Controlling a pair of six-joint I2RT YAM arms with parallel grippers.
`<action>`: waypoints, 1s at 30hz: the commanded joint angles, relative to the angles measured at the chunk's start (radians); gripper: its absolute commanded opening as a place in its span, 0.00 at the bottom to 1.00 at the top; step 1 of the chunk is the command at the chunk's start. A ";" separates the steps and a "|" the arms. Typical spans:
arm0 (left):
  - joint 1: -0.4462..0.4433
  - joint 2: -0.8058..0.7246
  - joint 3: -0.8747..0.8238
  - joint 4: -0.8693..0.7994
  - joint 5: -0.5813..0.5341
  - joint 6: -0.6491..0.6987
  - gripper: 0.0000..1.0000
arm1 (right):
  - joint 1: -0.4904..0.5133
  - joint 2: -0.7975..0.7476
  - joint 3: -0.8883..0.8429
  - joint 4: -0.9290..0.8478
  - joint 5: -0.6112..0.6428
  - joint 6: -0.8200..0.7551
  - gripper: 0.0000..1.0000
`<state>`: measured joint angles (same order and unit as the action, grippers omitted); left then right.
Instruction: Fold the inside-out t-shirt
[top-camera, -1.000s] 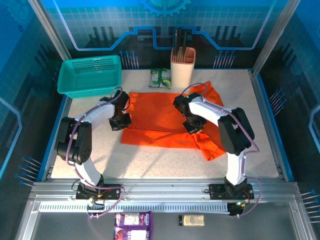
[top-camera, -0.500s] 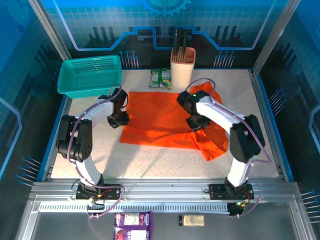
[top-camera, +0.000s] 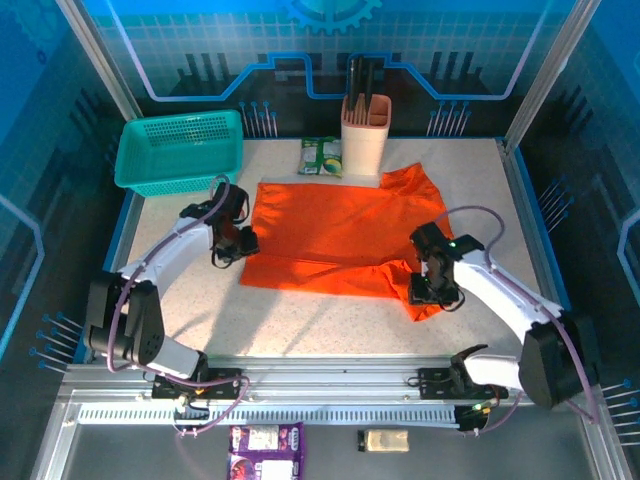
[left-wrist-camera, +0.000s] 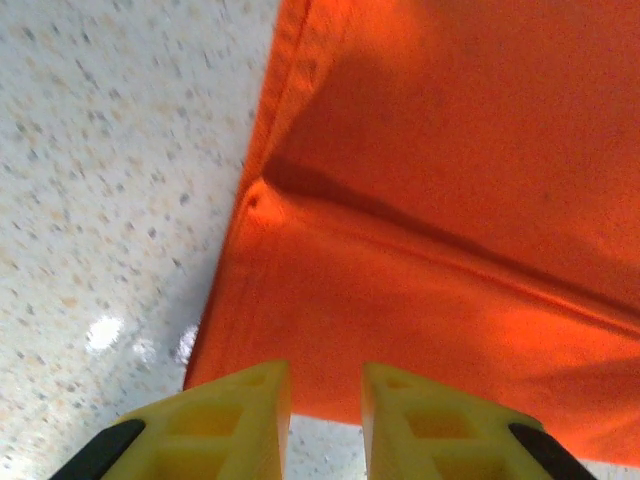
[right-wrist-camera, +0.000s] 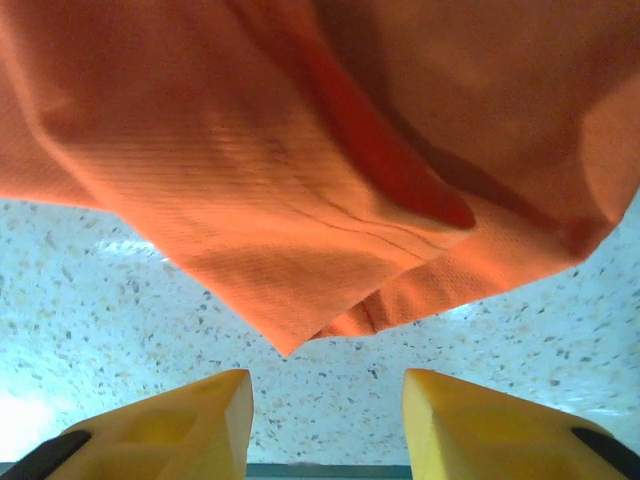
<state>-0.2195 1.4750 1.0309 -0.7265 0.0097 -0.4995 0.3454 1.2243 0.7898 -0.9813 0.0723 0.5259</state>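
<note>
T-shirt (top-camera: 330, 235); left hand (left-wrist-camera: 326, 390), right hand (right-wrist-camera: 328, 392) ajar

A pale speckled desk (top-camera: 300, 320) fills the cell floor, edged on its left and right with a blue border (top-camera: 108, 270). Behind it stands a blue back wall (top-camera: 200, 50) printed with a fine grid, lighter circuit-like lines and part of a gear motif (top-camera: 330, 10) at the top. Slanting aluminium posts (top-camera: 100, 60) frame the corners, with dark blue side panels (top-camera: 40, 200) beyond them. A ribbed aluminium rail (top-camera: 330, 380) runs along the near edge, above a grey ledge (top-camera: 520, 450). Light from above leaves small white glints (left-wrist-camera: 100, 330) on the desk.
</note>
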 joint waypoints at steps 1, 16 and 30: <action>-0.017 -0.050 -0.063 0.024 0.054 -0.052 0.25 | -0.099 -0.078 -0.087 0.146 -0.119 0.087 0.45; -0.048 -0.076 -0.114 0.023 0.052 -0.086 0.24 | -0.361 -0.170 -0.330 0.464 -0.384 0.146 0.47; -0.055 -0.084 -0.085 -0.013 0.035 -0.085 0.24 | -0.373 -0.187 -0.310 0.464 -0.315 0.116 0.30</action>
<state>-0.2707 1.4158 0.9279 -0.7033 0.0422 -0.5777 -0.0128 1.0500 0.4580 -0.5110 -0.2653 0.6537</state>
